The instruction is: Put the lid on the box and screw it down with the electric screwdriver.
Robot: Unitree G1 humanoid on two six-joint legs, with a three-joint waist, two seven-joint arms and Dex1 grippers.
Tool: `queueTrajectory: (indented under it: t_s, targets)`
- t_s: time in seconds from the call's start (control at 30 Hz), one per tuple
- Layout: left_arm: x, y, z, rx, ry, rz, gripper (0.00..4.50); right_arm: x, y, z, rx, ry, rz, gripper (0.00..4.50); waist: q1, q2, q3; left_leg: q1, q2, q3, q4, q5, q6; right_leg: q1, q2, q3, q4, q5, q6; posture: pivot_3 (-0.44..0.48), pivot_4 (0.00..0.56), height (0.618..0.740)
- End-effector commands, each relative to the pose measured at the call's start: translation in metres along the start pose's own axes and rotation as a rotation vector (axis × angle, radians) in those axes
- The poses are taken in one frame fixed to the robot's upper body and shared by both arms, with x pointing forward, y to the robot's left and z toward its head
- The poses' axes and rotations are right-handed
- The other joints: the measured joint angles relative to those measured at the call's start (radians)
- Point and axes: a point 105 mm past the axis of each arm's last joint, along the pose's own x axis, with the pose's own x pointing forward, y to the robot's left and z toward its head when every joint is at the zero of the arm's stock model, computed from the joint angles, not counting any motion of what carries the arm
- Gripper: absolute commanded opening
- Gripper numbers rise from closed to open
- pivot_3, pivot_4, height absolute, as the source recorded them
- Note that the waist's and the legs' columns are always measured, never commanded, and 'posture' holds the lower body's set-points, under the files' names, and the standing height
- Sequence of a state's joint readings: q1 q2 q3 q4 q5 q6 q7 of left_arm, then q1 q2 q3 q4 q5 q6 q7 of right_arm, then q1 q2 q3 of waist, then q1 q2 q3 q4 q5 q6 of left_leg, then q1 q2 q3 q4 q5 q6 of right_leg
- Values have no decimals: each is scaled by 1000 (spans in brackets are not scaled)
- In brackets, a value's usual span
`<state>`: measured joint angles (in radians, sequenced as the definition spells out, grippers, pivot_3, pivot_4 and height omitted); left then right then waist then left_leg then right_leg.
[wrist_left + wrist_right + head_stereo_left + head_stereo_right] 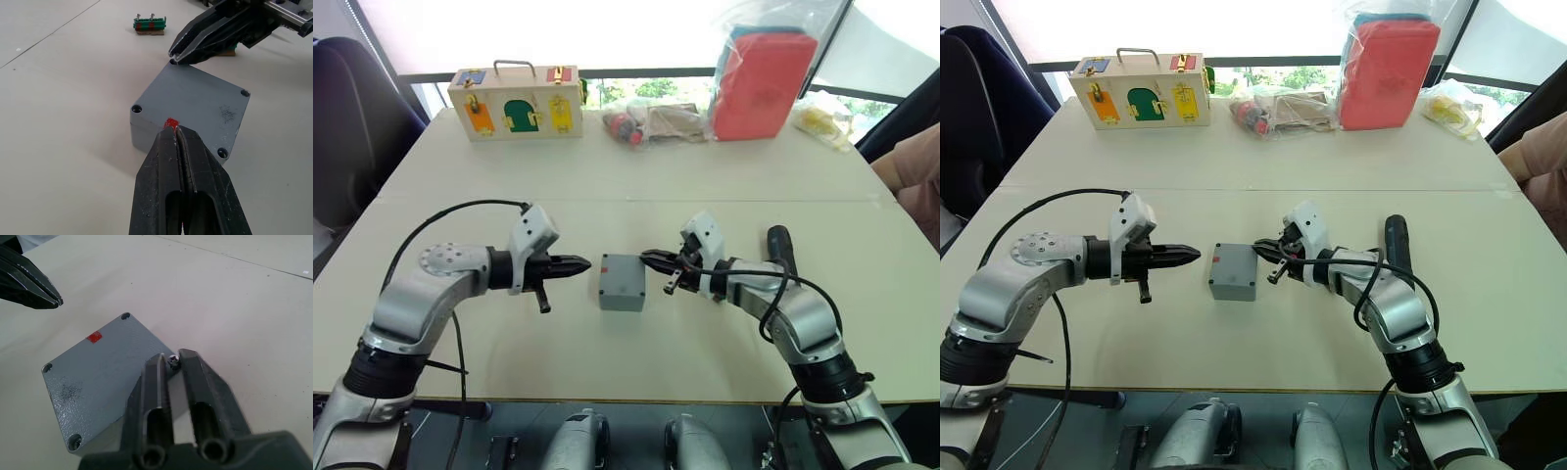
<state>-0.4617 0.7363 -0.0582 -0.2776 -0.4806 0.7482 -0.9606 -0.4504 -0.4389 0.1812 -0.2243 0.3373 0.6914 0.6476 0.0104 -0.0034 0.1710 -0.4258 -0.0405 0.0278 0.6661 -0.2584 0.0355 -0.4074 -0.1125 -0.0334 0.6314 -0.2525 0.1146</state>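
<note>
1. The right gripper (172,363) has its fingers narrowed on a small screw (173,362), poised over a corner of the lid (195,105).
2. The left gripper (177,142) has its fingers pressed together, empty, tip just beside the lid's opposite edge near a red mark (170,122).
3. The lid already sits flush on the box (623,283), mid-bench (636,176) between the two grippers.
4. Three corner holes look empty; the fourth hides behind the right fingers, so screwing seems barely begun.
5. The screwdriver (780,245) lies on the bench beside the right arm, not held.
6. Left to do: seat screws and drive them.
</note>
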Motion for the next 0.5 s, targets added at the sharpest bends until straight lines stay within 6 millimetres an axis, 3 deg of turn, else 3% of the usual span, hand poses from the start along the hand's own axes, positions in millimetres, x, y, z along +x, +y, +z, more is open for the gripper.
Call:
queueTrajectory:
  t_s: [0.03,0.17,0.37,0.43,0.5]
  targets:
    - [1,0,12,43,-39,-7,0,-4,-2,15,-22,-47,-2,1928,0,0,0,0,0,0,0,0,0,0,0,0,0,0,0,0,150,740]
    - [4,-2,15,44,-55,-19,0,-10,-9,25,-23,-64,-22,3490,0,0,0,0,0,0,0,0,0,0,0,0,0,0,0,0,150,740]
    - [14,-10,34,114,-99,-120,0,-60,-38,47,-31,34,-131,3490,5,0,0,0,0,0,0,-1,2,1,-1,0,0,0,0,0,150,740]
    - [22,-18,40,175,-103,-189,0,-88,-52,52,-1,141,-167,4116,2,0,0,0,0,0,0,-2,4,1,-1,0,-1,0,0,0,150,740]
    - [30,-25,47,235,-112,-253,0,-116,-70,49,39,307,-271,4450,3,1,1,0,-1,0,0,-2,4,0,-1,0,-1,0,0,0,150,740]
